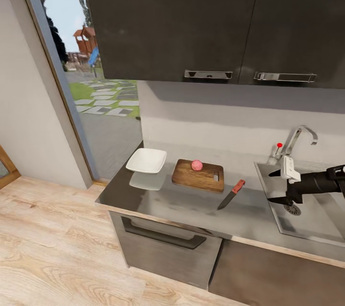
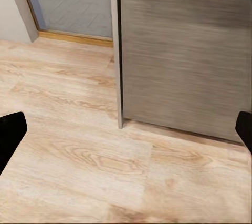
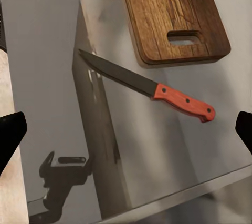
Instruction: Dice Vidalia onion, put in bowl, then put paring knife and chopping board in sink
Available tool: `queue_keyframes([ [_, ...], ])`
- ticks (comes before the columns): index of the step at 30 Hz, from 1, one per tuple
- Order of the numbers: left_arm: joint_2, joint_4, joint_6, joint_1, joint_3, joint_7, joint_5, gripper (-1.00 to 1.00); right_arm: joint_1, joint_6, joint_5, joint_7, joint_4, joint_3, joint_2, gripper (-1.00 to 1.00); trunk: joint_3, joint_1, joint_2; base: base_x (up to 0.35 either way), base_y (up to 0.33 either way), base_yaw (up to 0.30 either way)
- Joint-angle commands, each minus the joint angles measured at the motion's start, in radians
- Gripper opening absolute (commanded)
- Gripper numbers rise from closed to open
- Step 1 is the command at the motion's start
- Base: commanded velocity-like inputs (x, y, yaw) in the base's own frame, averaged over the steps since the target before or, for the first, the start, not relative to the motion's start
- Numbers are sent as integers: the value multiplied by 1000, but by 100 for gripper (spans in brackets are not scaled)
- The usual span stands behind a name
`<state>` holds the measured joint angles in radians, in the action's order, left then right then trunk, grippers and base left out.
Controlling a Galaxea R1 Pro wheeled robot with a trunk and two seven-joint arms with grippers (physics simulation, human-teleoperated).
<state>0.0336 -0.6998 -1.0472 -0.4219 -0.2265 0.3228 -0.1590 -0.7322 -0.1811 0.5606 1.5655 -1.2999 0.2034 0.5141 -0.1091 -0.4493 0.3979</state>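
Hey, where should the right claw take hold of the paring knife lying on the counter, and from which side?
Grip the red-orange handle of the paring knife, coming straight down from above. The knife lies flat on the countertop beside the chopping board, so there is nothing to get under. The handle end points toward the sink, nearest the open right claw, and is thicker than the blade.

Upper half: glossy dark wall cabinets (image 1: 211, 14) with chrome handles (image 1: 208, 74). Left: tall glazed opening (image 1: 91, 81) onto lawn, stepping stones and a playground. Lower left: light wood plank floor (image 1: 52, 253). Centre: pale grey backsplash wall (image 1: 230, 119).
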Motion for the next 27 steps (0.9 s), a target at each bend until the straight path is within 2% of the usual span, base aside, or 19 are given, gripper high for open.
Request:
queue_keyframes([
  [1,-1,17,0,0,-1,11,-5,100,-1,-11,4,5,-1,0,-1,100,-2,-1,2,0,0,0],
  [3,-3,51,0,0,-1,11,22,100,-1,-12,4,5,-1,-1,-2,100,-2,-1,2,0,0,0],
  [6,-5,65,0,0,-1,12,40,100,-1,-13,5,5,-1,-1,-3,100,-2,-1,2,0,0,0],
  [19,-8,65,0,0,-2,10,49,100,-1,-12,15,5,9,-2,-8,100,-2,-1,2,3,0,0],
  [21,-8,66,0,0,-2,10,49,100,-1,-9,34,5,25,-6,-10,100,-2,-1,2,98,0,0],
  [22,-8,66,0,0,-2,10,49,100,-1,-8,82,5,34,-31,-16,100,-2,-1,2,220,0,0],
  [23,-8,67,0,0,-2,10,49,100,-1,-8,96,5,36,-42,-18,100,-2,-1,2,241,0,0],
  [27,-8,68,0,0,-2,10,49,100,-1,-8,117,5,38,-58,-22,100,-3,-1,2,256,0,0],
])
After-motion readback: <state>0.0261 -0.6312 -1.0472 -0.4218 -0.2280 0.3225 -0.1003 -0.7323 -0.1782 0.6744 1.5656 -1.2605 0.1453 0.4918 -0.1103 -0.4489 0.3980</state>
